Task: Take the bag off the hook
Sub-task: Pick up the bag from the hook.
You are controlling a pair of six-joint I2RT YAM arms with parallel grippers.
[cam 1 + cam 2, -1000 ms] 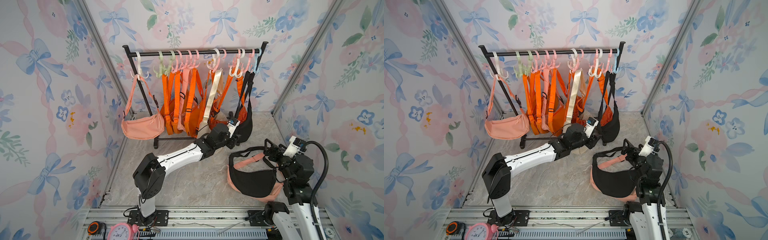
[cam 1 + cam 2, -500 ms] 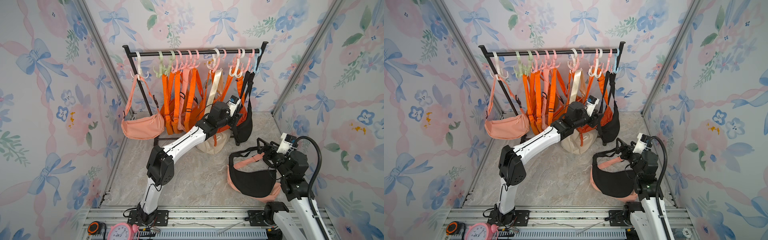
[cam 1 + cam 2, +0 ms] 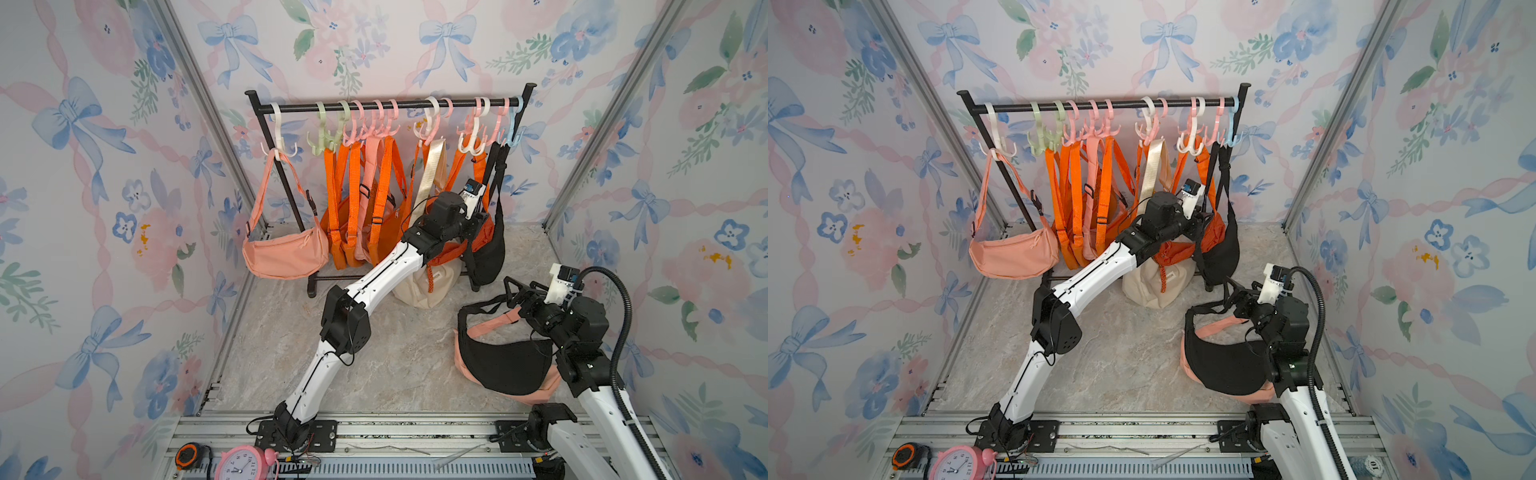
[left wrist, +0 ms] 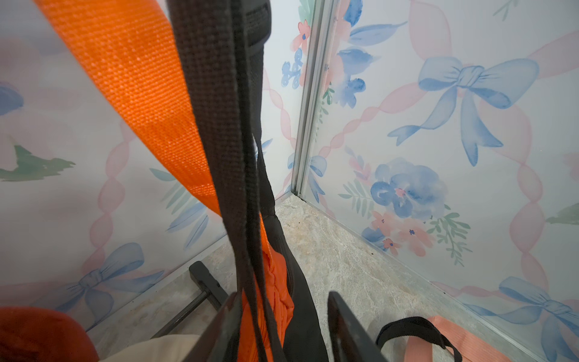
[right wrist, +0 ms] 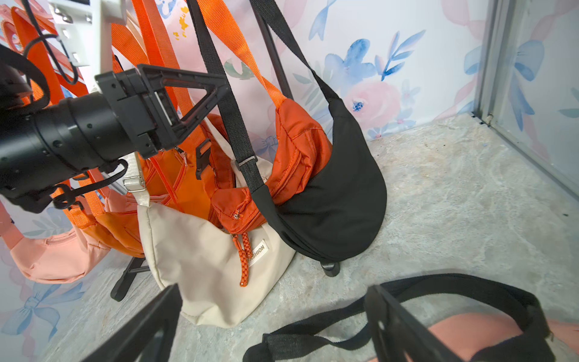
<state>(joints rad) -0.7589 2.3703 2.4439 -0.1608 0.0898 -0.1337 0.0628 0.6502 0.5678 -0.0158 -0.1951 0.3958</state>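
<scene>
Floral walls (image 3: pixel 124 166) enclose the marble bench (image 3: pixel 395 353); left hand (image 4: pixel 282 301) straddles the black strap (image 4: pixel 219 125), jaws apart, right hand (image 5: pixel 274 291) spread wide.

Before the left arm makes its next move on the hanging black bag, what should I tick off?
1. black strap between the jaws of the left gripper: ok.
2. Jaws closed on it: not ok, they stand apart.
3. orange strap outside the jaws: ok; orange bag behind the strap, inside or not: cannot tell.
4. black bag hanging by the blue hook: ok; exact hook: cannot tell.
5. right gripper away from the rack: ok, open, over the floor bag.
</scene>
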